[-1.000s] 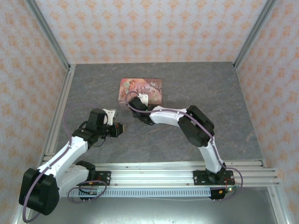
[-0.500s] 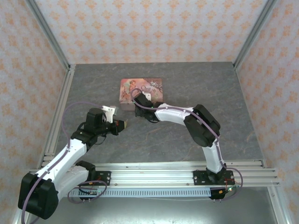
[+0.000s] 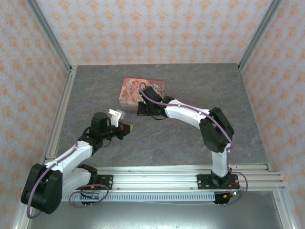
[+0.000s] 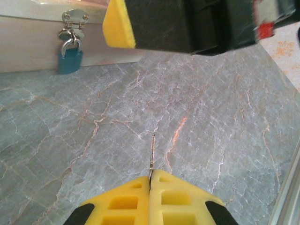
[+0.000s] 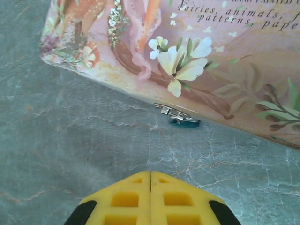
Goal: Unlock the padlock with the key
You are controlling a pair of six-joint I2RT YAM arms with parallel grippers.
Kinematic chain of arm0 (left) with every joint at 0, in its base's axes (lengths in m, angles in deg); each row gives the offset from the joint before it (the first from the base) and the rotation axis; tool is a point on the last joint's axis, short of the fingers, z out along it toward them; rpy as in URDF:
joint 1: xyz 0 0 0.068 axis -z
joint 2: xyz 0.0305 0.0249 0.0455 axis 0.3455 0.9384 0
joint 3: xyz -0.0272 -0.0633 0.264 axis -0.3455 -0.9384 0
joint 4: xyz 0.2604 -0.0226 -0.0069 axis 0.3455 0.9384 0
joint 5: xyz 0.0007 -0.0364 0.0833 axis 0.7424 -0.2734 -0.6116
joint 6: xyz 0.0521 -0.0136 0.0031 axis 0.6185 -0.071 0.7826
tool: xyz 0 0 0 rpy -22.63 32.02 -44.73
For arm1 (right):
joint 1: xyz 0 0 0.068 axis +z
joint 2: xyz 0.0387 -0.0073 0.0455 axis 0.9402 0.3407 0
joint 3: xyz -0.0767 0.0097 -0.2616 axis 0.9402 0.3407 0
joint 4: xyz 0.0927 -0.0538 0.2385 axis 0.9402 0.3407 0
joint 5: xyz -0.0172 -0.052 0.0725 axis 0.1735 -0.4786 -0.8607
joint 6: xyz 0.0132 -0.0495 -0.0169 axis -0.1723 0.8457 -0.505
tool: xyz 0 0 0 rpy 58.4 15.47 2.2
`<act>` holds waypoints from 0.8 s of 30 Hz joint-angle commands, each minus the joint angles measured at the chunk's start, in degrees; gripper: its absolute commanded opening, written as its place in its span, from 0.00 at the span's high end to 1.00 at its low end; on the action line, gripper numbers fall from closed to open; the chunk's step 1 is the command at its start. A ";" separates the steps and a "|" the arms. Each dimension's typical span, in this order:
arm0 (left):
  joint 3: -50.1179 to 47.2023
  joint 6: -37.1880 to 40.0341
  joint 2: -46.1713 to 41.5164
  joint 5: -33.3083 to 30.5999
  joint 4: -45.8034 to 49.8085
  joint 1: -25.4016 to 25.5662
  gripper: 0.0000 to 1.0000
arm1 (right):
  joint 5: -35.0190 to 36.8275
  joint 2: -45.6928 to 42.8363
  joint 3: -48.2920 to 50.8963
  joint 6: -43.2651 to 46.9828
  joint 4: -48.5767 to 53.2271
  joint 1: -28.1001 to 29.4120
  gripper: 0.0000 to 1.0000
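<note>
The teal padlock [image 4: 70, 60] hangs by its silvery shackle from the hasp on the front wall of the pink tin [image 3: 138, 88]. From above it shows as a teal sliver [image 5: 184, 121] under the tin's edge. The thin silvery key [image 4: 152, 154] sticks out forward from my left gripper [image 4: 151, 176], which is shut on it low over the table, left of and short of the padlock [image 3: 129, 128]. My right gripper [image 5: 150, 172] is shut on nothing. It hovers just in front of the tin [image 3: 141, 110], its yellow finger [image 4: 119, 23] right of the padlock.
The grey marbled table [image 3: 190, 143] lies open around the tin. Patterned walls with metal posts [image 3: 62, 57] close in the back and both sides. A metal rail [image 3: 157, 179] runs along the near edge by the arm bases.
My right gripper's jaws have closed and the arm has risen in front of the tin. My left gripper has slid right toward the tin with the key.
</note>
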 commanded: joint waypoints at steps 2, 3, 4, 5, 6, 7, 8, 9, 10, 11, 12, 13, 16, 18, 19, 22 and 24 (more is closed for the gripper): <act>0.70 3.22 0.68 -1.88 -3.03 0.46 1.00 | 1.15 -2.41 -1.49 1.70 5.61 -0.63 0.99; 0.95 2.75 0.38 -2.37 -2.07 0.49 1.00 | 3.24 -2.79 -0.69 1.72 5.27 -0.25 0.95; 1.04 2.03 -0.11 -3.03 -1.26 0.44 1.00 | 5.45 -3.15 0.33 1.85 4.59 0.27 0.92; 1.07 1.21 -0.88 -4.38 -0.08 0.45 1.00 | 8.18 -3.35 1.19 1.89 3.85 1.20 0.87; 1.11 0.67 -1.80 -5.69 1.48 0.45 1.00 | 11.17 -3.23 1.60 1.79 3.53 2.11 0.82; 1.20 0.33 -2.68 -6.78 3.20 0.50 1.00 | 13.68 -2.80 1.65 1.56 3.52 2.99 0.78; 1.31 -0.20 -3.64 -8.28 5.14 0.44 1.00 | 15.94 -2.16 1.60 1.34 3.47 3.84 0.73; 1.33 -0.77 -4.68 -9.54 6.86 0.47 1.00 | 18.12 -1.31 1.27 1.05 3.28 4.59 0.67; 1.36 -1.40 -5.58 -10.49 8.13 0.45 1.00 | 20.27 -0.48 0.89 0.79 3.10 5.19 0.61; 1.10 -2.25 -6.71 -11.49 9.22 0.49 1.00 | 21.91 0.52 0.41 0.40 2.79 5.77 0.56; 0.88 -3.13 -7.80 -12.45 10.17 0.44 1.00 | 23.35 1.48 -0.19 0.18 2.37 6.18 0.52; 0.64 -4.02 -8.74 -13.44 10.95 0.44 1.00 | 24.84 2.53 -0.92 -0.25 2.23 6.54 0.49; 0.02 -6.48 -11.01 -16.73 13.39 0.51 1.00 | 28.46 6.12 -3.81 -1.69 2.45 7.19 0.46; -0.35 -7.25 -11.77 -17.56 14.07 0.45 1.00 | 29.92 8.57 -6.17 -2.34 2.77 7.32 0.45; -0.51 -7.46 -11.88 -17.77 14.13 0.51 1.00 | 30.52 9.52 -7.24 -2.44 3.09 7.33 0.44; -0.54 -7.84 -11.72 -17.79 14.03 0.44 1.00 | 32.19 12.52 -10.50 -2.71 4.51 7.54 0.44; -0.47 -7.82 -11.41 -17.46 13.55 0.44 1.00 | 33.11 14.20 -12.23 -2.58 5.09 7.55 0.44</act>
